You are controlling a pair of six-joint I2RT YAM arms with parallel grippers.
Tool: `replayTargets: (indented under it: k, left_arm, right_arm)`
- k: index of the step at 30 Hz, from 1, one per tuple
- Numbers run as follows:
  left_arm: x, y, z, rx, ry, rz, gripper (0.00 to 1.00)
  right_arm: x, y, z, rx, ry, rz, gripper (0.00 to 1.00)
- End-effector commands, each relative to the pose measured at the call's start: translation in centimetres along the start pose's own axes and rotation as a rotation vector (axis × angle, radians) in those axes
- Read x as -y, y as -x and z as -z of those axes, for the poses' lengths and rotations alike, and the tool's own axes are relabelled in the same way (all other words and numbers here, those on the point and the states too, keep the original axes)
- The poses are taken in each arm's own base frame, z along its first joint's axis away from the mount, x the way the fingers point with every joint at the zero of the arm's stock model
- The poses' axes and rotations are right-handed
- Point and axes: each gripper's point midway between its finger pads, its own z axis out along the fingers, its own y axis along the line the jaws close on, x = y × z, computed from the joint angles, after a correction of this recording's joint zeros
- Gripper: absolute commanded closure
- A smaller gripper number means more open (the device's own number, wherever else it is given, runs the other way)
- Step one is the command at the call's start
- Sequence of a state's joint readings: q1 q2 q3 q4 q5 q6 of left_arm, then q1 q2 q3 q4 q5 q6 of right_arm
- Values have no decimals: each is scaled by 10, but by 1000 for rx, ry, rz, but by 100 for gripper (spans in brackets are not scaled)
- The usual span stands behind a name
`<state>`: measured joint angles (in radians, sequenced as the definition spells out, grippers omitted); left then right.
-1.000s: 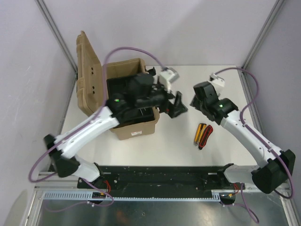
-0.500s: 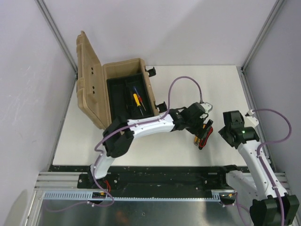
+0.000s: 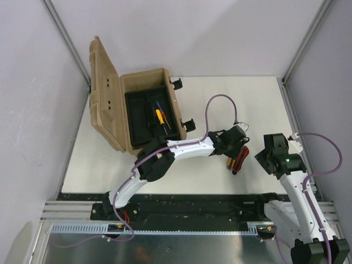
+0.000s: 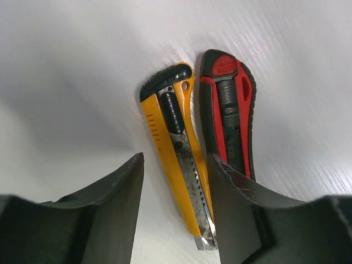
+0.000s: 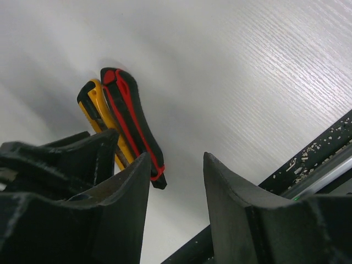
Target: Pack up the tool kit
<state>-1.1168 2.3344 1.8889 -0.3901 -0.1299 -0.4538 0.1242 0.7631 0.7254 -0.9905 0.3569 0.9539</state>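
Top external: screwdrivers (image 3: 160, 117) in toolbox (image 3: 144, 76)

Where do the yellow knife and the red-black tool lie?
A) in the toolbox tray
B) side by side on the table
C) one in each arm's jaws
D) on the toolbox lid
B: the left wrist view shows the knife and the red-black tool lying side by side on the white table, outside the open toolbox.
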Motion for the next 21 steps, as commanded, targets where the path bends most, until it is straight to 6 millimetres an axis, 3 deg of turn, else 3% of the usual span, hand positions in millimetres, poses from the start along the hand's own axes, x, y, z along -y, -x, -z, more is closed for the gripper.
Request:
replayTargets:
  k: [1,6,12,15,18,21]
  left_arm:
    - [7,14,-11,50,-1,16,44]
    - [0,5,-23,38,31,13,41]
    - [-18,-10,-33,16,131,-14,50]
    - [-28,-18,-33,-2,192,-47,61]
    - [-34,-24,-30,-18,219,-61,79]
    - [-38,-17,-21,-3,233,-69,95]
  right_arm:
    - [-2,1,3,1,15,-18,53]
    - [-1,-1,3,-10,13,-9,53]
    - [-1,-1,2,-8,11,-3,54]
    - [-2,0,0,-6,9,-2,53]
    - [-5,1,-1,-6,13,-5,53]
    - [-7,1,-3,-7,13,-6,54]
